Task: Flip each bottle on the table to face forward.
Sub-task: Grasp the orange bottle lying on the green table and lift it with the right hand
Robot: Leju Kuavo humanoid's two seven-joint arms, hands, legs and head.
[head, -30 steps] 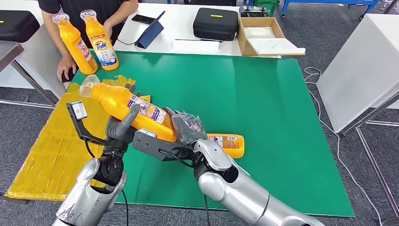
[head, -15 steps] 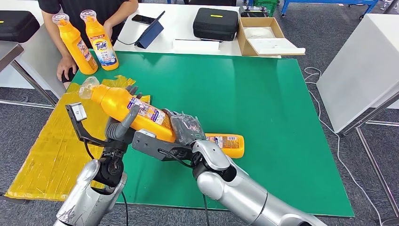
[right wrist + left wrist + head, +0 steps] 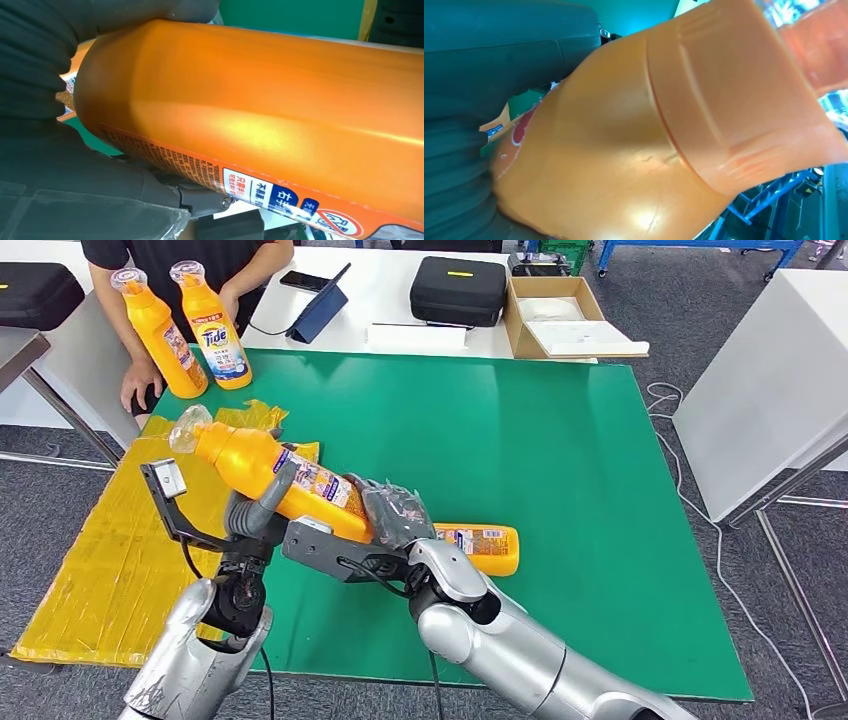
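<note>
Head view counts four orange bottles: two upright ones (image 3: 185, 330) at the green table's (image 3: 560, 490) far corner, one lying bottle (image 3: 480, 545) near the middle of the table, and one tilted bottle (image 3: 275, 470) held above the table by both the left hand (image 3: 255, 510) and the right hand (image 3: 395, 515).

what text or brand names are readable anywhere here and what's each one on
"Tide": front label of the right-hand standing bottle at the table's far left corner.
Held bottle: the right wrist view shows white Chinese characters on a blue patch, partly legible; its fine print is too small.
Lying bottle: label print too small.
</note>
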